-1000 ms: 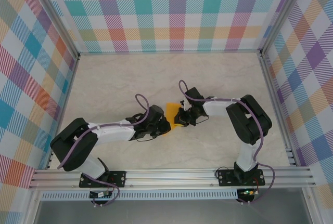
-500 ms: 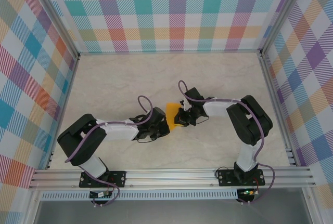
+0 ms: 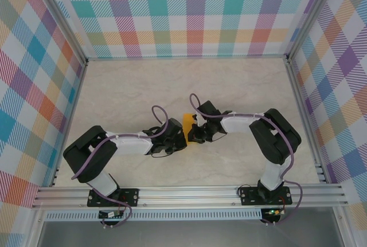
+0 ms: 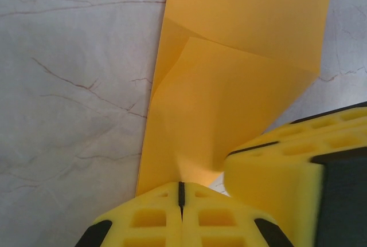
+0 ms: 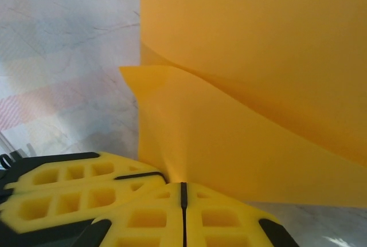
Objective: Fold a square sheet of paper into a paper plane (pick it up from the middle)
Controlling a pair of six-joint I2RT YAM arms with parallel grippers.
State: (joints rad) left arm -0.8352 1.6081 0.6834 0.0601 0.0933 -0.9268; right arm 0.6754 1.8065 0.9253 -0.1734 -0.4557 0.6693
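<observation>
The pale marbled table (image 3: 132,86) spreads out between checked walls (image 3: 195,12). Both arms reach in low toward its middle, the left arm (image 3: 126,144) and the right arm (image 3: 241,122) meeting almost nose to nose. The left gripper (image 4: 181,192) has its yellow fingers pressed together on an edge of the square sheet of paper (image 4: 229,86). The right gripper (image 5: 183,192) pinches the sheet just beside it. The orange-yellow sheet sits mid-table between them, one layer bent up over another.
</observation>
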